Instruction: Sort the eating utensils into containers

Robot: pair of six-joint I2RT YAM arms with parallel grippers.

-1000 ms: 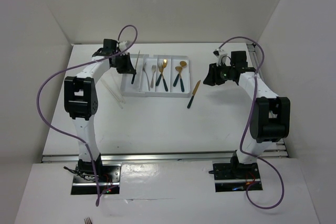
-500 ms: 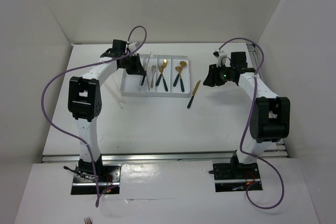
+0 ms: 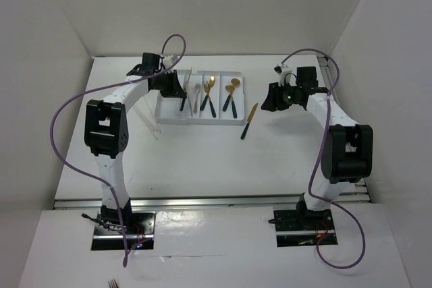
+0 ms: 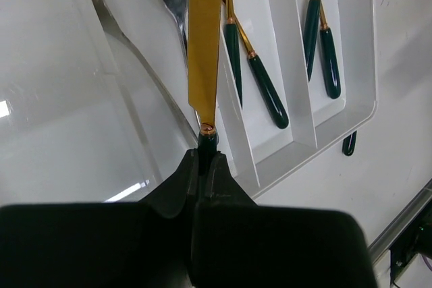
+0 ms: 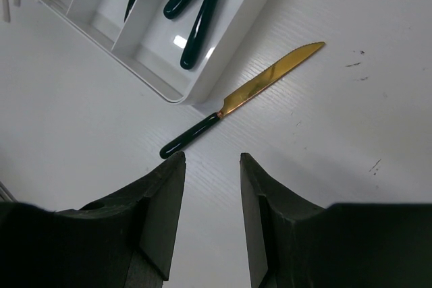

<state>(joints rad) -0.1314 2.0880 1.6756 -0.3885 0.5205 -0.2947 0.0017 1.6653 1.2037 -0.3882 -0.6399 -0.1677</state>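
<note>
Left gripper (image 4: 206, 160) clamped on handle of gold knife (image 4: 204, 45); blade hangs over tray (image 4: 351, 109) divider beside silver fork (image 4: 173, 5). Right gripper (image 5: 211, 163) jaws apart above loose knife (image 5: 243, 96), on table right of tray. Risk: release here likely leaves held knife straddling divider or among forks.
</note>
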